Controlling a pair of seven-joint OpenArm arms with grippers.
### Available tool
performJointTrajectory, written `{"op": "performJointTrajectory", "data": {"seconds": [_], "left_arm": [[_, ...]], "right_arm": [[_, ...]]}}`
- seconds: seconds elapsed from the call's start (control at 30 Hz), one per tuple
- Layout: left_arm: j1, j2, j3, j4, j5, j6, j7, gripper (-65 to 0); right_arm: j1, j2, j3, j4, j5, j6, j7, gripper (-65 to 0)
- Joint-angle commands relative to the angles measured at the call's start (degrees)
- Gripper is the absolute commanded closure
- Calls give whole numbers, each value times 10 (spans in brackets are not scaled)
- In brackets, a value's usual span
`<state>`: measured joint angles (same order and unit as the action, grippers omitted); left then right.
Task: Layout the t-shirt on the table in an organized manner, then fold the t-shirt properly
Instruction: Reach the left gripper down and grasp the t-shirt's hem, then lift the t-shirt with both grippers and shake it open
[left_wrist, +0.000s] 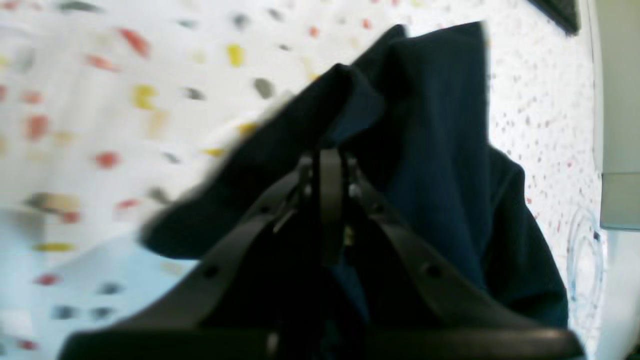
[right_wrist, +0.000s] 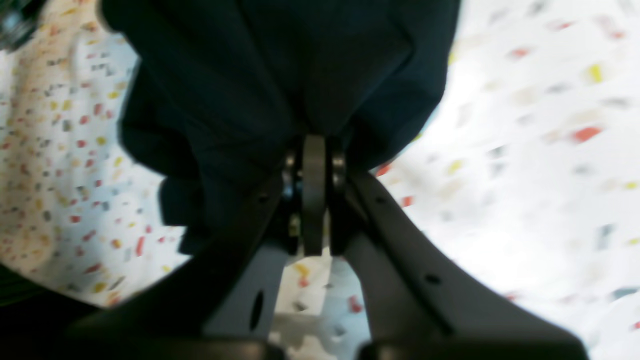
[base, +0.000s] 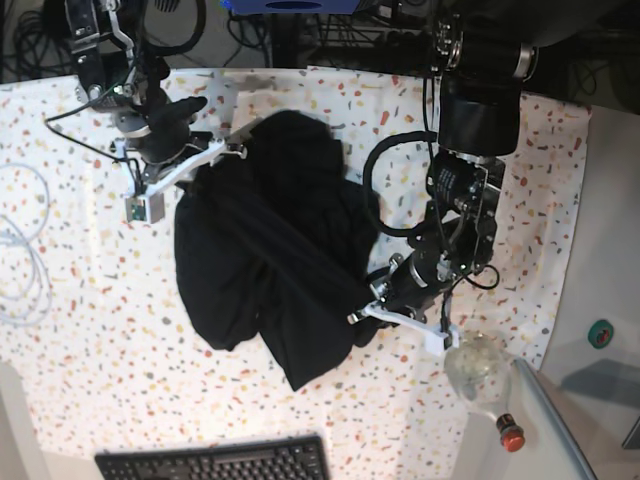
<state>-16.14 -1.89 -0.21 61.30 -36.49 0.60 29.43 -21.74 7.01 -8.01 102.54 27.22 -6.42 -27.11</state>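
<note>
The black t-shirt (base: 270, 250) lies bunched on the speckled table (base: 90, 330), stretched in a ridge between my two grippers. My left gripper (base: 362, 312) pinches the shirt's lower right edge. In the left wrist view the left gripper (left_wrist: 330, 157) is shut on a raised fold of the t-shirt (left_wrist: 440, 150). My right gripper (base: 238, 148) holds the shirt's upper left edge. The right wrist view shows the right gripper (right_wrist: 314, 147) shut on the t-shirt (right_wrist: 280, 65), which hangs ahead of the fingers.
A black keyboard (base: 210, 462) sits at the near edge. A clear bottle (base: 480, 368) with a red cap lies right of the left arm. White cable (base: 20, 250) loops at the left. The plain grey side surface (base: 600, 250) borders the table's right edge.
</note>
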Motion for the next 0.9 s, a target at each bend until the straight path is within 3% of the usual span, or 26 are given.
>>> {"op": "performJointTrajectory", "data": {"seconds": [0.0,0.17,0.27,0.43,0.67,0.73,0.87], "left_arm": [[-24,-8,16,27,-1,-4,-22,0],[-74,-33,130,64,-1,-2,-25,0],[-124,-25,136,57,-1,-1,-26,0],[-209,-7,136,55,-5,0,-23,0],[-257,-2,132,143,-7,0,-6,0],[-260,1,97,159,-7,0,-2,0],[-256,45,7,196,-50,0,2,0]], "right_arm": [[14,10,2,12,-2,0,12,0],[99,51,3,-1,-2,-1,11,0],[169,74,9,-11,-2,-3,11,0],[264,104,81,-46,0,0,10,0],[327,228,131,4,1,0,15,0],[353,264,137,21,1,0,16,0],[388,328,154,47,1,0,43,0]]}}
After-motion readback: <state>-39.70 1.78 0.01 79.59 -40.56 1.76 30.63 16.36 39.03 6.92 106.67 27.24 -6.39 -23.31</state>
